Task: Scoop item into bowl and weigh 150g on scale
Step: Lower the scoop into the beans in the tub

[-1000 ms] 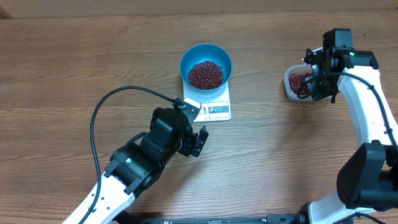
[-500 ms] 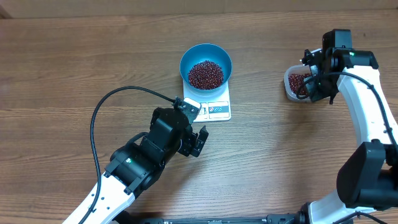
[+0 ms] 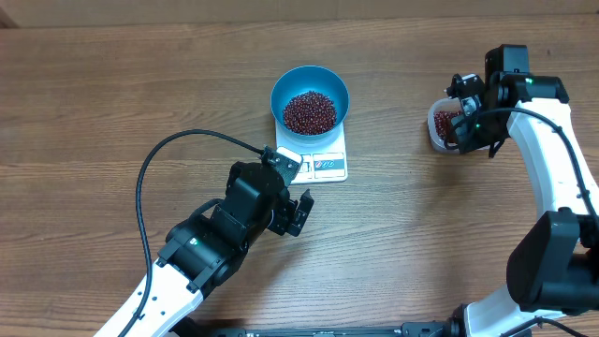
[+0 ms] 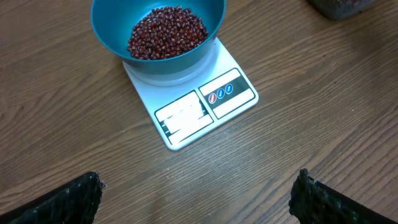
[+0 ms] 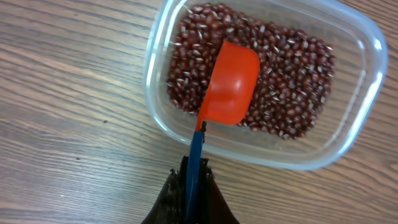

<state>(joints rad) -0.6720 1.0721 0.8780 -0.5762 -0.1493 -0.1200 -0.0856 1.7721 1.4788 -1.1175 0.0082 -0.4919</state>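
The right gripper [image 5: 194,180] has edged toward 9 o'clock over the tub [image 5: 367,93], clenched on the scoop [image 5: 229,82] handle. The left gripper [image 4: 198,198] hangs released at 7 o'clock of the scale [image 3: 323,165]. The bowl [image 3: 292,82] there holds beans [image 3: 310,111]. Topping up probably remains, though the display is unreadable.

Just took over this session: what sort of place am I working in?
Likely a robot test bench, not a kitchen: plain wooden table, a white scale bearing the blue bowl of red beans, and a clear tub of beans with an orange scoop.

Bean-filled blue bowl [image 3: 310,100] atop white scale [image 3: 323,163]
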